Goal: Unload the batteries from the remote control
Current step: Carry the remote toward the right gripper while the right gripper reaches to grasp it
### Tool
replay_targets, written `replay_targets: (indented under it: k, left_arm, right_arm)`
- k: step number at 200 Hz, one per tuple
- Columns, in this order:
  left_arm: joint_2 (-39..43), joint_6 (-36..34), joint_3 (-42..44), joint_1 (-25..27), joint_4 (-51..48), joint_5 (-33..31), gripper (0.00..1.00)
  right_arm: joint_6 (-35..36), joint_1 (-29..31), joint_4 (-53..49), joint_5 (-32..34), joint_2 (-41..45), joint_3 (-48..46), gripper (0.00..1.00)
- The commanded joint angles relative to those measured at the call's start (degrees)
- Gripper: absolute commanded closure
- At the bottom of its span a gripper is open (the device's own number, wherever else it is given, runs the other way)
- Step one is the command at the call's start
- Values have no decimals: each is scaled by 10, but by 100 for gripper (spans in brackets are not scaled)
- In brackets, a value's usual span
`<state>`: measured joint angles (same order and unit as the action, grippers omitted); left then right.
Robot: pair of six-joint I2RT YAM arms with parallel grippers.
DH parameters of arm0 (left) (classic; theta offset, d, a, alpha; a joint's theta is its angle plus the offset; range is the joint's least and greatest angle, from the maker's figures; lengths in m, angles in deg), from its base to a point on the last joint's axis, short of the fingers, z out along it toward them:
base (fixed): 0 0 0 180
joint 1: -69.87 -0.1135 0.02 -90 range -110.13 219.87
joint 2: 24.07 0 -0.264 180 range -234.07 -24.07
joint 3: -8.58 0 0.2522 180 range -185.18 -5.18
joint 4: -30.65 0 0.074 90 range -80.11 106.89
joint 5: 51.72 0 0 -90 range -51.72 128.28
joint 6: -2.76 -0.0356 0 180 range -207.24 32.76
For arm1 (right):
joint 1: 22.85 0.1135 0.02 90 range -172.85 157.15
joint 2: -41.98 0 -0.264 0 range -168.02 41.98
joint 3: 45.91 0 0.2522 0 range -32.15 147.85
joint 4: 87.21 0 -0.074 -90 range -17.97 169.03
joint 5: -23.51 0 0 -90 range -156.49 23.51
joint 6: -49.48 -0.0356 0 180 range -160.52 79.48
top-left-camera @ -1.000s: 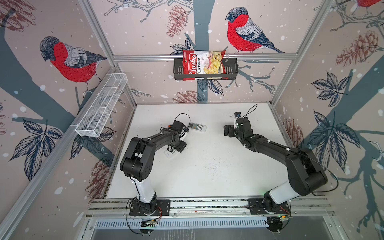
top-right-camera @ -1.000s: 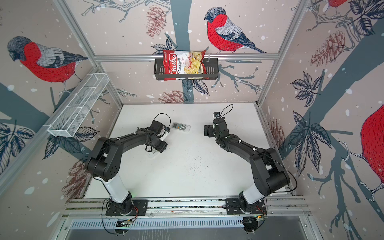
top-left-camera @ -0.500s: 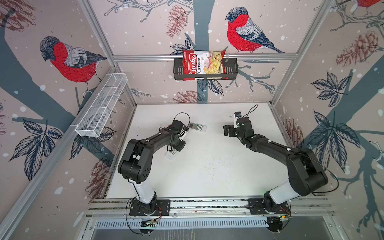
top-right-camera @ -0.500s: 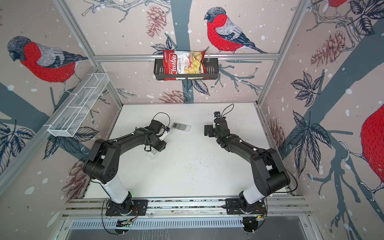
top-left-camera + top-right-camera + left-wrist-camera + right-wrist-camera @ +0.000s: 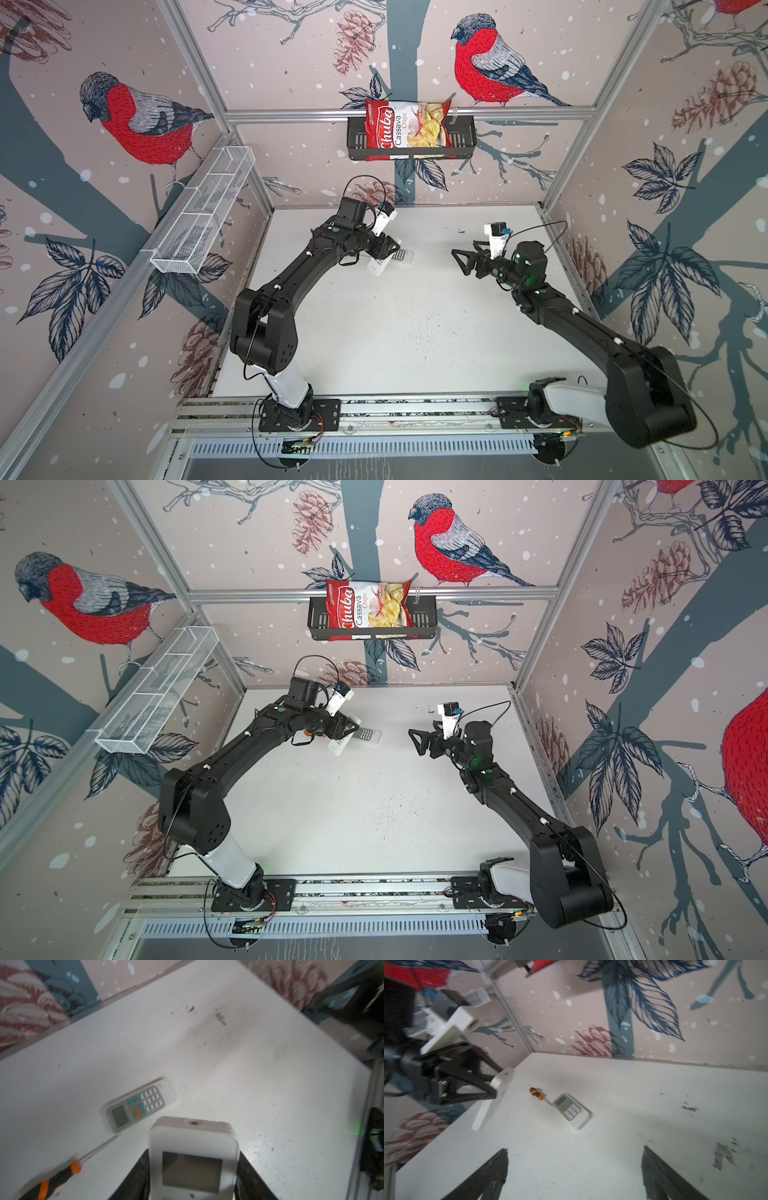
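Note:
My left gripper is shut on a white remote control with a grey screen, gripping its two long sides and holding it tilted above the table. The held remote control shows edge-on in the right wrist view. A smaller remote with a grey keypad lies flat just beyond it. My right gripper hovers open and empty over the right of the table. The batteries are hidden.
An orange-and-black screwdriver lies beside the smaller remote, its tip toward it. A chips bag sits in a black basket on the back wall. A white wire basket hangs on the left wall.
My left gripper has risen and swung toward the smaller remote, carrying the white remote control up off the table. The right arm has also moved, its gripper rising and tilting.

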<state>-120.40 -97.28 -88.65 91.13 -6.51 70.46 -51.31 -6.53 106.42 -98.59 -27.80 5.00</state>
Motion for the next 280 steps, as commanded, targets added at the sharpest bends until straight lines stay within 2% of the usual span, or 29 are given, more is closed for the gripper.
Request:
replay_targets:
  k: [1, 19, 46, 65, 83, 103, 125, 152, 211, 242, 280]
  left_arm:
    - [15, 46, 2, 1, 116, 146, 64]
    - [22, 71, 19, 9, 186, 207, 64]
    - [20, 136, 35, 18, 305, 283, 64]
    - [22, 202, 60, 21, 416, 314, 63]
    - [24, 222, 69, 26, 463, 329, 63]
    - [19, 268, 80, 31, 538, 343, 63]
    - [4, 354, 99, 34, 672, 359, 63]
    - [-18, 451, 106, 34, 797, 380, 63]
    - [-35, 497, 102, 34, 863, 387, 64]
    - [-41, 494, 100, 34, 863, 384, 64]
    - [-53, 505, 98, 37, 880, 382, 64]
  right_arm:
    - [-3, -2, 71, -115, 17, -4, 1]
    - [14, 3, 69, -180, 22, 5, 1]
    - [6, 10, 88, -218, 25, 13, 1]
    - [6, 22, 94, -220, 16, 27, 1]
    - [0, 30, 89, -239, -10, 55, 1]
    - [6, 47, 72, -232, -44, 91, 1]
    - [19, 69, 55, -204, -64, 121, 1]
    - [4, 71, 62, -210, -90, 152, 1]
    - [-7, 89, 65, -216, -132, 190, 1]
    - [-18, 90, 77, -219, -141, 201, 0]
    - [-24, 89, 71, -235, -152, 214, 10]
